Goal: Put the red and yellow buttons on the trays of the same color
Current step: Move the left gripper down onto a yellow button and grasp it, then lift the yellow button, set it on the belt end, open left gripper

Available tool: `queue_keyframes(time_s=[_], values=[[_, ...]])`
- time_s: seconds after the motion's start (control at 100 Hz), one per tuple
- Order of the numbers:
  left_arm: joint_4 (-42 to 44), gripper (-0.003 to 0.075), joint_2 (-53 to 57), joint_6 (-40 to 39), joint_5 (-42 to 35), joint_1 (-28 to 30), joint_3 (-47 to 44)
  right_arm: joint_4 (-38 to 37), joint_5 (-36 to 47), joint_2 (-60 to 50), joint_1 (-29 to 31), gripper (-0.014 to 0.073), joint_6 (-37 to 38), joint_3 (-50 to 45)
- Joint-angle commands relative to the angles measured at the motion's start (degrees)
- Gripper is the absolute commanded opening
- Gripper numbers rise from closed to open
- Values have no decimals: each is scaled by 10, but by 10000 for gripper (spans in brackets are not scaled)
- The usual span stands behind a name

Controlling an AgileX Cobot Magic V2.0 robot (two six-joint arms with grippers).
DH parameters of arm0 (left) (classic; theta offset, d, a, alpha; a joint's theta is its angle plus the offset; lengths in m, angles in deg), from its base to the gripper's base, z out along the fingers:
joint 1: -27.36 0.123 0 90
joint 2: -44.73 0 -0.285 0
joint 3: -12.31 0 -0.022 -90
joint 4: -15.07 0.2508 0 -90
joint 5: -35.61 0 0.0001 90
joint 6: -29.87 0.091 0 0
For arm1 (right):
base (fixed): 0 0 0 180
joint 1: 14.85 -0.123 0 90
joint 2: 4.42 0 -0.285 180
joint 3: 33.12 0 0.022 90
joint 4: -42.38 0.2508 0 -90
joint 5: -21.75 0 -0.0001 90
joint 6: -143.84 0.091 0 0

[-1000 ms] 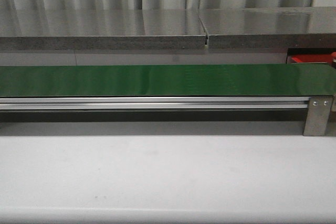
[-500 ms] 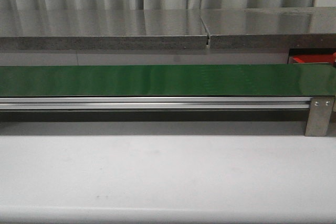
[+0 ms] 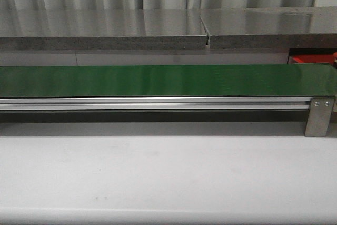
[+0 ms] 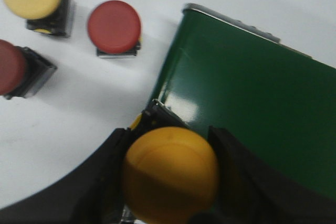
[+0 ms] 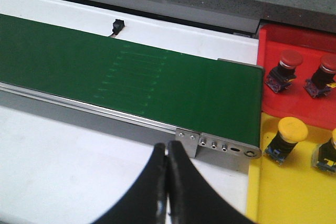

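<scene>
The left fingers (image 4: 168, 182) clamped a yellow button (image 4: 170, 174) at the belt's (image 4: 252, 114) end; the right fingers (image 5: 167, 182) were closed, empty, near the trays (image 5: 294, 51).

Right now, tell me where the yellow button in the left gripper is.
In the left wrist view, the yellow button sits clamped between the left gripper fingers, at the end edge of the green conveyor belt, near two loose red buttons and another yellow one.
</scene>
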Motion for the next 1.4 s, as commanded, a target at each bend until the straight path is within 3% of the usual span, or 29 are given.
queue_keyframes(time_s=[0.0, 0.2, 0.38, 0.51, 0.58, 0.7, 0.77, 1.39], values=[[-11, 125, 37, 2, -19, -15, 17, 9, 39, 0, -1, -76, -6, 12], [-12, 137, 36, 24, -18, -26, 17, 9, 38, 0, -1, -76, -6, 12], [-16, 251, 32, 28, -9, -32, 17, 9, 38, 0, -1, -76, -6, 12], [-17, 288, 21, 30, 6, -33, 17, 9, 38, 0, -1, -76, -6, 12], [-21, 347, 16, 32, 8, -33, 17, 9, 38, 0, -1, -76, -6, 12], [-22, 517, 15, 32, 4, -33, 17, 9, 37, 0, -1, -76, -6, 12], [-25, 568, 15, 32, 2, -33, 18, 9, 37, 0, -1, -76, -6, 12], [-55, 568, 48, 32, -67, -18, 23, 9, 38, 0, -1, -76, -6, 12]])
